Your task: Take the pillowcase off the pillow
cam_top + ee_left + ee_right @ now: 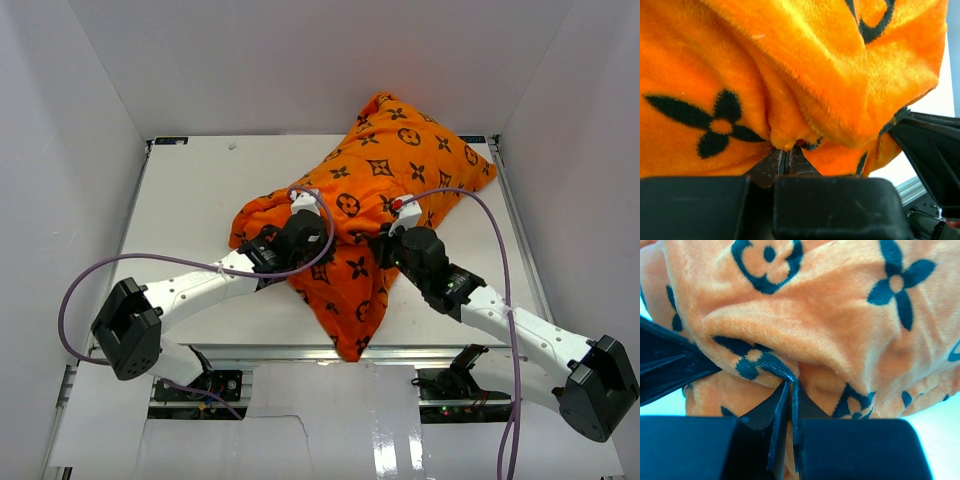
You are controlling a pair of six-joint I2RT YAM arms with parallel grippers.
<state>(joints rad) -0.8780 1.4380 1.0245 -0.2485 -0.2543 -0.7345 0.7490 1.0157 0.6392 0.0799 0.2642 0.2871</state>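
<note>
The orange pillowcase (375, 170) with dark flower and circle motifs lies diagonally across the table, from the back right to the near middle. The white pillow is hidden inside it. My left gripper (300, 235) is at the pillowcase's left middle, shut on a pinched fold of the orange fabric (785, 140). My right gripper (392, 240) is at the right middle, shut on another fold of the pillowcase (790, 375). The two grippers are close together, with bunched fabric between them.
The white table (200, 200) has bare surface at the left and back left. White walls enclose it on three sides. The pillowcase's near corner (350, 345) hangs at the table's front edge. The right gripper's dark body shows in the left wrist view (932, 145).
</note>
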